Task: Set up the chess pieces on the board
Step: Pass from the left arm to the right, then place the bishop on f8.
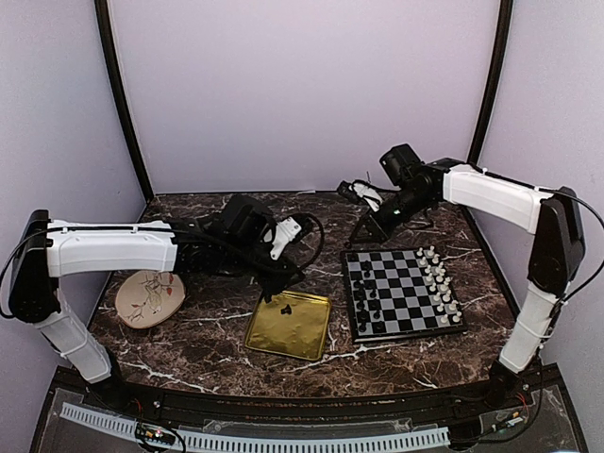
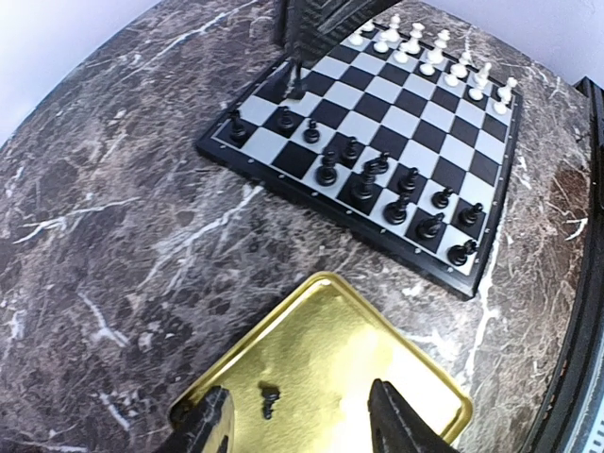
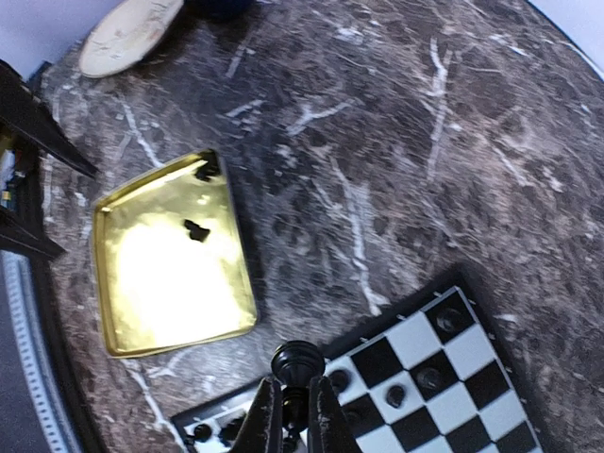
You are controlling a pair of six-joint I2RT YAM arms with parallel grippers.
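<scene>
The top view looks down from high behind the near edge across the whole tabletop [image 1: 208, 349]. The left wrist view sits low over the gold tray [image 2: 321, 368], facing the board [image 2: 415, 104]; the right wrist view, close above the board's corner, shares both.

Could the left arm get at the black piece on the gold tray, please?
Probably yes: the left gripper hangs open over the black piece on the gold tray, with nothing between them.

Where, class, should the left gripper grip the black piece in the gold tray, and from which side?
Probably across its slim body, from straight above: the black piece sits well inside the flat gold tray, clear of its rim, below the open left gripper.
</scene>
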